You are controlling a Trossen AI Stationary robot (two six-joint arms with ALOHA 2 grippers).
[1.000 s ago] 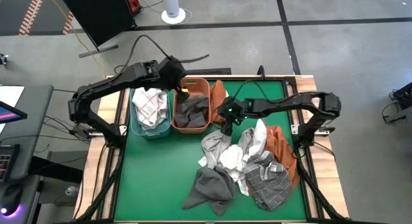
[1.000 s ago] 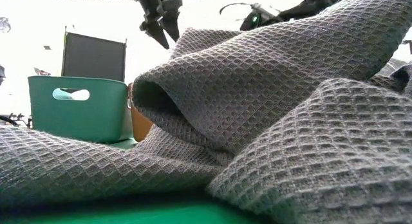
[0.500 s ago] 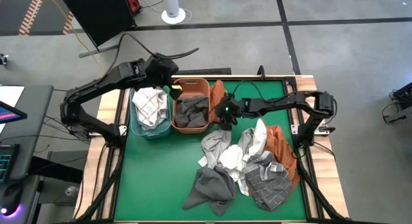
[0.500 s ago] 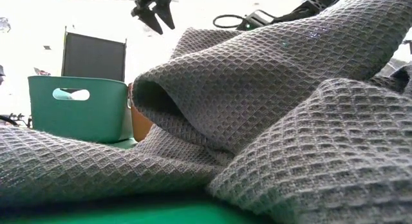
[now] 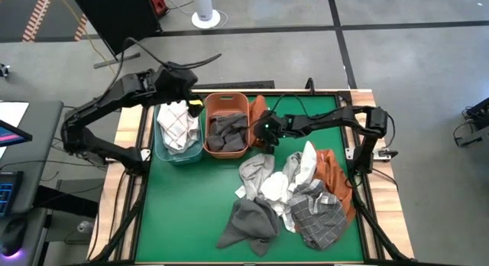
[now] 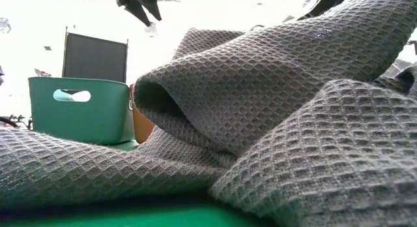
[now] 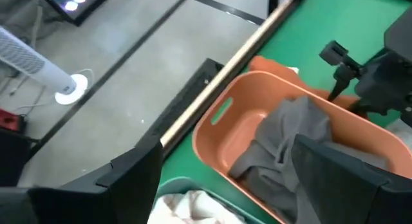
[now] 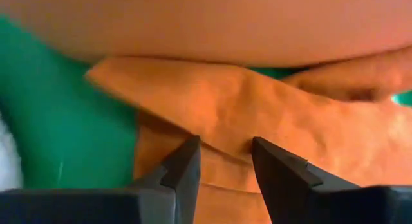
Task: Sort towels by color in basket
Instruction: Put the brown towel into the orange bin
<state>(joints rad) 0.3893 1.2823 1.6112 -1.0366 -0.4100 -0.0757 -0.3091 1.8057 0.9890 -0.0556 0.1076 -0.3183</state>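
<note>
A heap of towels (image 5: 286, 193), white, dark grey, grey-checked and rust orange, lies on the green table. A dark grey towel (image 5: 228, 132) fills the orange basket (image 5: 226, 98). A white checked towel (image 5: 177, 122) sits in the teal basket (image 5: 159, 147). A rust orange towel (image 5: 260, 111) lies against the orange basket's right wall. My right gripper (image 5: 263, 131) is low at that towel (image 8: 212, 108), open by a narrow gap (image 8: 225, 153). My left gripper (image 5: 194, 107) hangs wide open (image 7: 225, 166) above the gap between the two baskets. My right gripper slants steeply down from the table's right, with a fingertip (image 8: 188, 158) on either side of a raised fold (image 8: 225, 137) of the rust orange towel beside the basket wall. I cannot tell whether they touch the cloth.
In the low view a dark grey waffle towel (image 6: 273, 116) fills the foreground and hides most of the table; the teal basket (image 6: 78, 109) stands at its left. A second rust orange towel (image 5: 331, 170) lies at the heap's right. Bare green mat (image 5: 183, 212) lies near left.
My left gripper has risen and drawn back from over the orange basket toward the table's left, staying open. My right gripper has moved toward the table's far left, up to the rust orange towel beside the orange basket.
</note>
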